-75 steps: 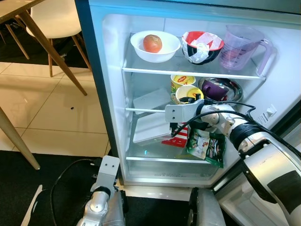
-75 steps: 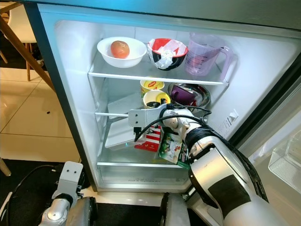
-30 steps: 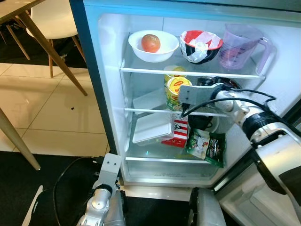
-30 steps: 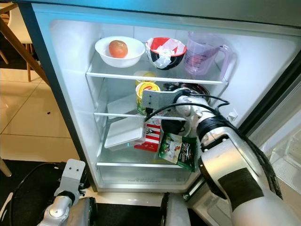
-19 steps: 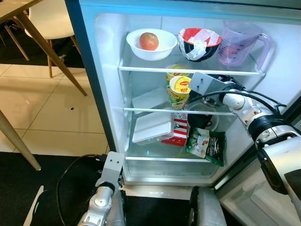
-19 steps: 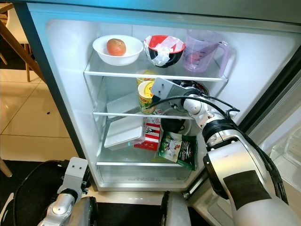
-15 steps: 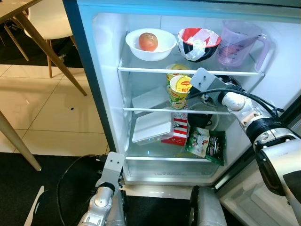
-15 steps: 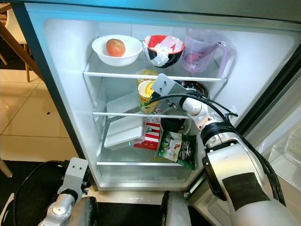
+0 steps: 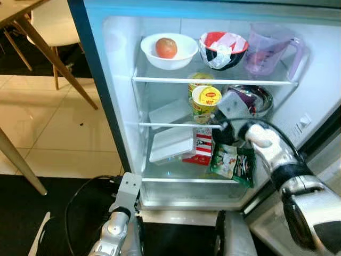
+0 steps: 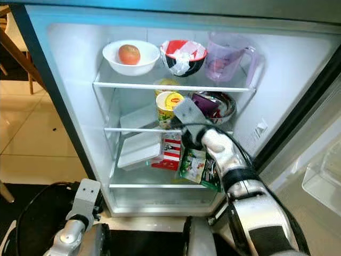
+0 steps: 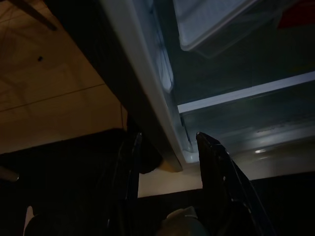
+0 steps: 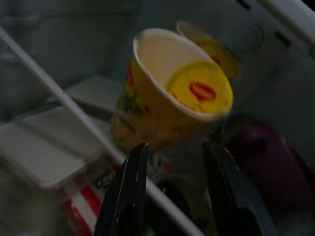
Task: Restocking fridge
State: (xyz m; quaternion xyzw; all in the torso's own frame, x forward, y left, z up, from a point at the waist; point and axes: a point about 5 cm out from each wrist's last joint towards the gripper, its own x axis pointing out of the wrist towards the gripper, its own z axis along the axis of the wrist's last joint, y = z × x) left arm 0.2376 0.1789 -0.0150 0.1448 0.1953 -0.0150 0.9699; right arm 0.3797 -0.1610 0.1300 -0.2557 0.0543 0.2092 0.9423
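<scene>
We see the yellow paper noodle cup with a red logo on its lid (image 9: 205, 103) standing on the fridge's middle glass shelf (image 9: 160, 124), at the centre of the head views, just in front of a second yellow cup (image 9: 198, 80). Our right gripper (image 12: 172, 162) sits just below and right of it; in the wrist view its two black fingers (image 12: 129, 187) stand apart with nothing between them, the cup beyond their tips. To the cup's right on the same shelf lies a shiny steel bowl holding something purple (image 9: 250, 98); to its left, a flat white lidded box (image 9: 171, 112).

On the upper shelf we see a white bowl with a reddish round fruit (image 9: 166, 49), a red-and-black bowl with crumpled wrap (image 9: 222, 47) and a clear purple measuring jug (image 9: 269, 50). The bottom shelf holds a white tray (image 9: 171, 144), a red-and-white carton (image 9: 201, 149) and a green snack packet (image 9: 232, 162).

Our left gripper (image 11: 165, 142) hangs low at the fridge's bottom left corner, fingers apart, empty. Beyond the open fridge (image 9: 114, 80), the left of the frame shows beige floor tiles (image 9: 53, 133), a dark mat (image 9: 32, 213), wooden table legs (image 9: 48, 53) and a white chair (image 9: 53, 21).
</scene>
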